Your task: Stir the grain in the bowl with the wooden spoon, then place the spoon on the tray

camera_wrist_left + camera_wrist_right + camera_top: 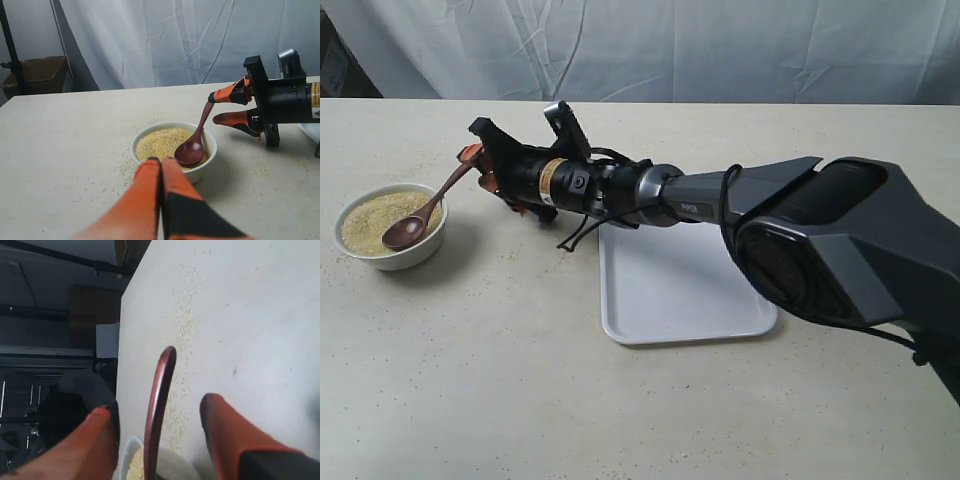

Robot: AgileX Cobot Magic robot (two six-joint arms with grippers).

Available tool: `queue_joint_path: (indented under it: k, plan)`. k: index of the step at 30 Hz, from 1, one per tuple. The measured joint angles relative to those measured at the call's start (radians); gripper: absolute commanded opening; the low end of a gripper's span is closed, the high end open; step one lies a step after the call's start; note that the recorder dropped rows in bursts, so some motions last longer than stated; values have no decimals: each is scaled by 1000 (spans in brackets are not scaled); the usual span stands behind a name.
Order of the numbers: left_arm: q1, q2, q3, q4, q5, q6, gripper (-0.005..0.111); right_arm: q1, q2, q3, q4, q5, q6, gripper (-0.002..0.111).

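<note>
The pale, speckled tabletop (pixel 520 400) carries two things. A small white bowl (pixel 418 252) stands toward the left side in the exterior view. A flat white tray (pixel 680 295) lies well apart from it, to the right and nearer the middle. Loose grain (pixel 120 167) is scattered on the bare surface around the bowl, with a thin streak trailing away from it.

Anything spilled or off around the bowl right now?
Yes. Loose grain is scattered on the table around the bowl, also visible in the right wrist view. The wooden spoon rests tilted in the bowl, its handle between the right hand's spread fingers, seemingly unclamped.
</note>
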Motion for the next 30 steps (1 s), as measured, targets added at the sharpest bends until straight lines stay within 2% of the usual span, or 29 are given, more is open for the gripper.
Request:
queue_joint_path:
  k: [7, 10, 13, 22, 26, 30]
  plan:
    - [0, 0, 0, 0, 0, 0, 0, 5, 55, -100, 0, 3, 27, 37]
    - [0, 0, 0, 0, 0, 0, 0, 5, 60, -111, 0, 8, 29, 22]
    - [0, 0, 0, 0, 0, 0, 0, 5, 60, -111, 0, 24, 31, 1]
    - [0, 0, 0, 0, 0, 0, 0, 8, 60, -118, 41, 15, 8, -1]
    - [0, 0, 0, 0, 0, 0, 0, 9, 51, -118, 141, -38, -151, -1]
    - [0, 0, 0, 0, 0, 0, 0, 9, 14, -118, 211, -176, -385, -1]
